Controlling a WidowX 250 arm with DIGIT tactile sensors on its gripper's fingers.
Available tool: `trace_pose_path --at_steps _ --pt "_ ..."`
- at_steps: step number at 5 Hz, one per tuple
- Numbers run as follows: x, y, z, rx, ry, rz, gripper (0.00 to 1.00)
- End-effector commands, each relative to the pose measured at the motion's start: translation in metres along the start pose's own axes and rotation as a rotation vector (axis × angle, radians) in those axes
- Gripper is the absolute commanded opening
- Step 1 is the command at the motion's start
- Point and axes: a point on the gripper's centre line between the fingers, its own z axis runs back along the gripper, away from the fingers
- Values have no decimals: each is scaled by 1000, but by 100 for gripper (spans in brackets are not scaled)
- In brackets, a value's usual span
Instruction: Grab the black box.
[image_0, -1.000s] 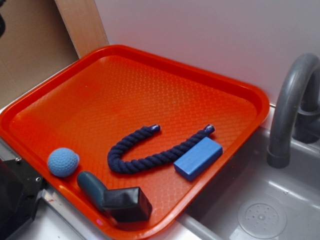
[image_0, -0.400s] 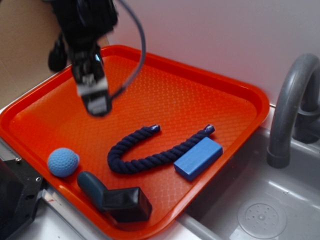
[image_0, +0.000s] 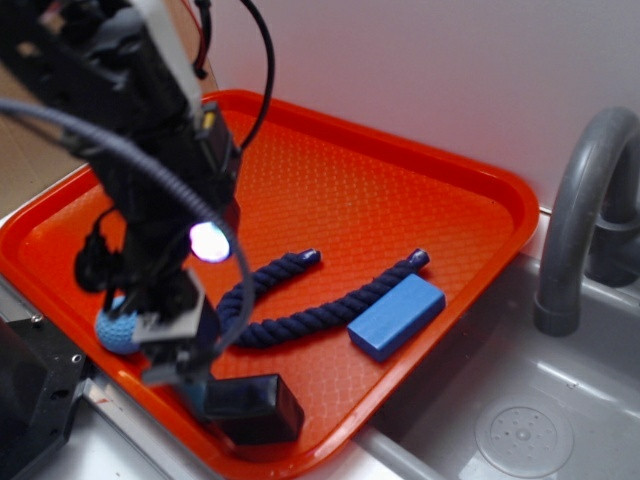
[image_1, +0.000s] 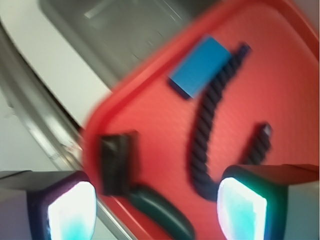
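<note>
The black box (image_0: 252, 408) lies flat in the near corner of the red tray (image_0: 400, 190), its long axis running roughly along the tray's near edge in the exterior view; in the blurred wrist view it (image_1: 119, 162) shows from above, its long axis running up and down the picture. A teal capsule (image_1: 162, 215) touches one of its ends, and in the exterior view the arm hides most of that capsule. The gripper (image_1: 155, 207) hangs above this corner with its fingers (image_1: 67, 205) spread wide apart and nothing between them; the box sits in the gap below, untouched. A knitted blue ball (image_0: 118, 330) is half covered by the arm. A dark rope (image_0: 300, 300) curves across the tray's middle, and a blue block (image_0: 397, 316) lies at its far end. The tray rests beside a grey sink (image_0: 530, 420) with a grey tap (image_0: 580, 200), against a white wall.
</note>
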Motion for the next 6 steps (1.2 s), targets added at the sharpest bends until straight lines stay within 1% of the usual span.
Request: trace_pose_path --at_steps 1,2,3,4,5,6 --pt "2 -28 -39 26 -12 -58 100" --pt "-5 -25 -59 40 38 -51 100" --pt "-7 -29 -60 -26 86 -78 100" --pt "-7 -31 -64 2 149 -51 0" --pt "-6 -31 -66 18 156 -51 0" --pt "-3 -27 -69 27 194 -33 0"
